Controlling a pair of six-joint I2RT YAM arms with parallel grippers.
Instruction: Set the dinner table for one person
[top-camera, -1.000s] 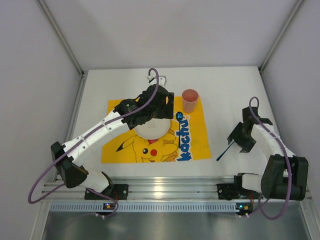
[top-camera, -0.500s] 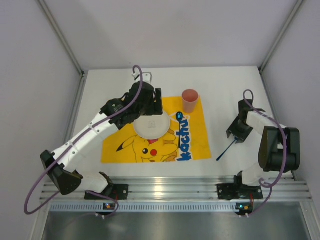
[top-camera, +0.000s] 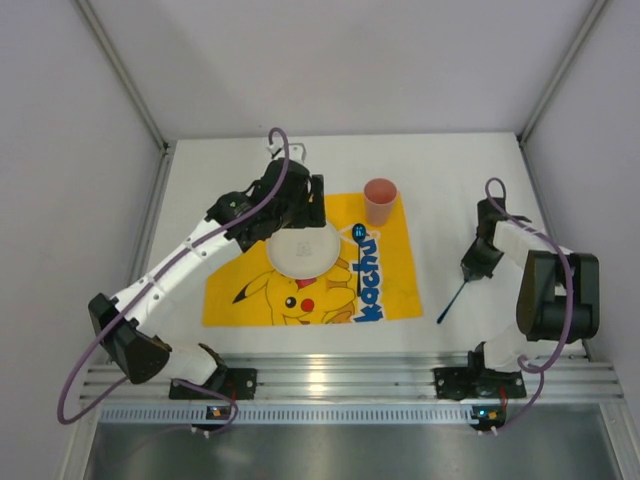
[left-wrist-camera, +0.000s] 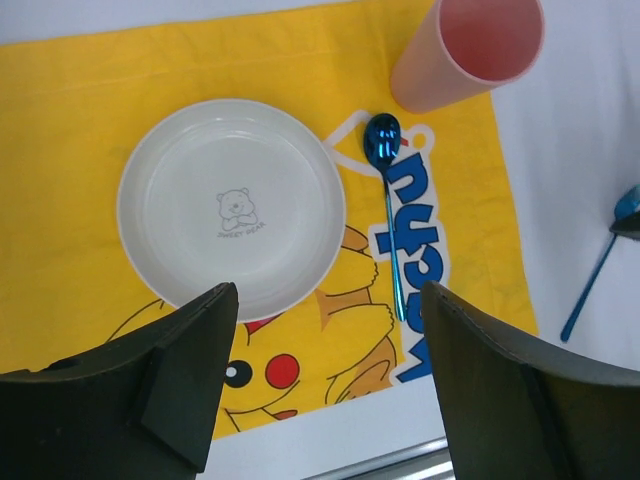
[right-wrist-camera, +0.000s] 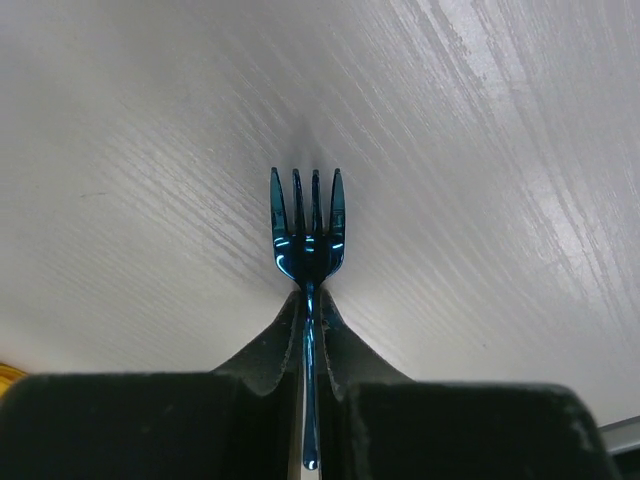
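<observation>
From above, the white dinner table (top-camera: 450, 170) spans the whole workspace and carries a yellow mat (top-camera: 395, 275) with a plate (top-camera: 305, 252), cup (top-camera: 380, 200) and spoon (top-camera: 358, 255) on it. The left gripper (top-camera: 297, 207) hovers over the plate's far edge. In the left wrist view, its 2 fingers (left-wrist-camera: 190, 380) are spread wide, holding nothing. In the right wrist view, the right gripper (right-wrist-camera: 308, 320) is clamped on the handle of a blue fork (right-wrist-camera: 307, 240).

Glossy blue metal fork (right-wrist-camera: 307, 245) and spoon (left-wrist-camera: 383, 145); matt white counter (right-wrist-camera: 480, 150), faintly grained; yellow cloth placemat (left-wrist-camera: 70, 130); smooth white plate (left-wrist-camera: 180, 230).
</observation>
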